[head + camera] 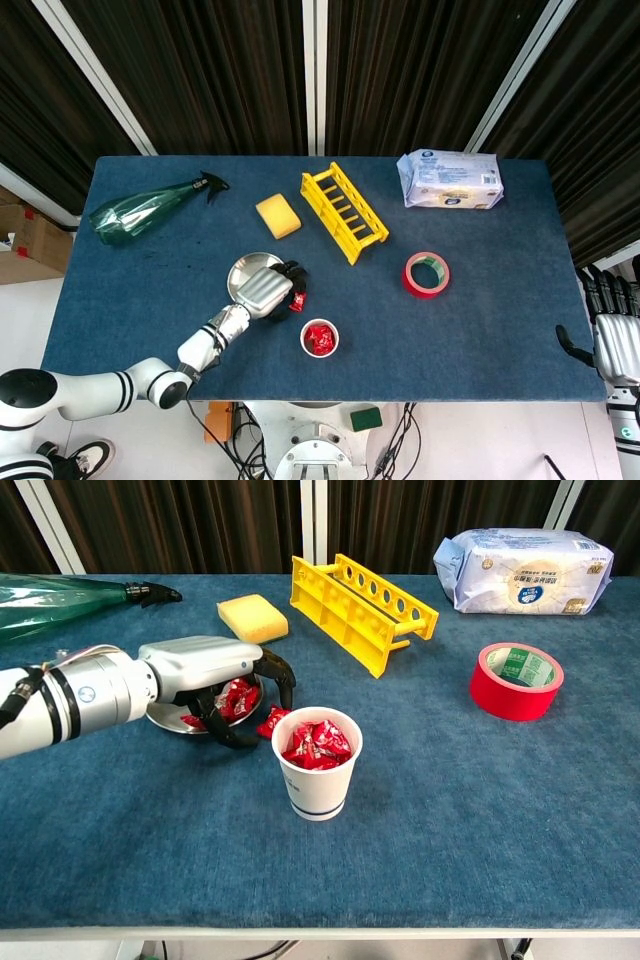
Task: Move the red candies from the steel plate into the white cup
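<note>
Left of centre in the chest view, the left robot hand [215,675] is reaching its dark fingers [283,676] around a red wrapped candy beside the round steel plate [165,718]. The white paper cup [319,763], already part-filled, is standing just right. Closing firmly before lifting should be preventing spills; that stray candy [271,721] is lying on the blue counter [450,800].

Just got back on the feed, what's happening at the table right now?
The left hand is curled over the steel plate, fingers open around one stray red candy. The white cup beside it already holds several candies, and the stray one lies on the cloth between plate and cup. The right hand rests off the table's edge.
</note>
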Motion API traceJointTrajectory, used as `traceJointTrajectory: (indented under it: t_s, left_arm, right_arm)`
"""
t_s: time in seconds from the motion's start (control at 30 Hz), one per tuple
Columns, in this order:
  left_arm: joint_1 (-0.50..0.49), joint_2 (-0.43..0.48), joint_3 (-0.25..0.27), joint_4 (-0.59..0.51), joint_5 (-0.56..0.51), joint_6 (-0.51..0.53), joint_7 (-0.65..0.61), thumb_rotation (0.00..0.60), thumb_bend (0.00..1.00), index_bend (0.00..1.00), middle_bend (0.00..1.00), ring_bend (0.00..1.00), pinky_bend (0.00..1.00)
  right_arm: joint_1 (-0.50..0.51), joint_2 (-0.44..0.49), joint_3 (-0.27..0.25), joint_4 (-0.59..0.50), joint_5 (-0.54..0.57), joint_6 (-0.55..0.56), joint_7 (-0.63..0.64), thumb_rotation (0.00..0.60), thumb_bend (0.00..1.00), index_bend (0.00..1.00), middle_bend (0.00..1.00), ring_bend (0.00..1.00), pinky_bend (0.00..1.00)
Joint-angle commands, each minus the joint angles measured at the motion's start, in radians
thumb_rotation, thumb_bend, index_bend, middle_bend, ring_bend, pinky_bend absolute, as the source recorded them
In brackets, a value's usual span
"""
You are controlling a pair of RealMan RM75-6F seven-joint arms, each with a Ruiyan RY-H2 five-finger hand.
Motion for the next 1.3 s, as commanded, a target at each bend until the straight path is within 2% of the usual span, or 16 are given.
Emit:
traceJointTrajectory:
  t_s: [0.03, 0.73, 1.03, 1.3]
  left_arm:
    - [0.001, -0.002, 0.001, 0.003, -0.001, 0.002, 0.000, 0.600, 0.26, 0.37, 0.16, 0.07, 0.23]
    - [0.011, 0.005, -0.001, -0.011, -0.001, 0.017, -0.030, 0.600, 0.27, 0.51, 0.16, 0.07, 0.23]
    - [0.038, 0.100, -0.018, -0.122, 0.003, 0.058, -0.068, 0.600, 0.27, 0.52, 0.16, 0.07, 0.23]
    - [0.089, 0.260, -0.019, -0.307, -0.015, 0.096, -0.098, 0.600, 0.28, 0.52, 0.16, 0.07, 0.23]
  right_arm:
    - [0.000, 0.000, 0.000, 0.000, 0.000, 0.000, -0.001, 0.600, 0.30, 0.00, 0.00, 0.00, 0.00]
    - [0.002, -0.002, 0.001, 0.000, 0.002, -0.005, -0.004, 0.600, 0.31, 0.00, 0.00, 0.00, 0.00]
    - [0.006, -0.004, -0.001, 0.000, 0.003, -0.015, -0.010, 0.600, 0.31, 0.00, 0.00, 0.00, 0.00]
    - [0.009, -0.003, 0.008, 0.001, 0.022, -0.022, -0.004, 0.600, 0.31, 0.00, 0.00, 0.00, 0.00]
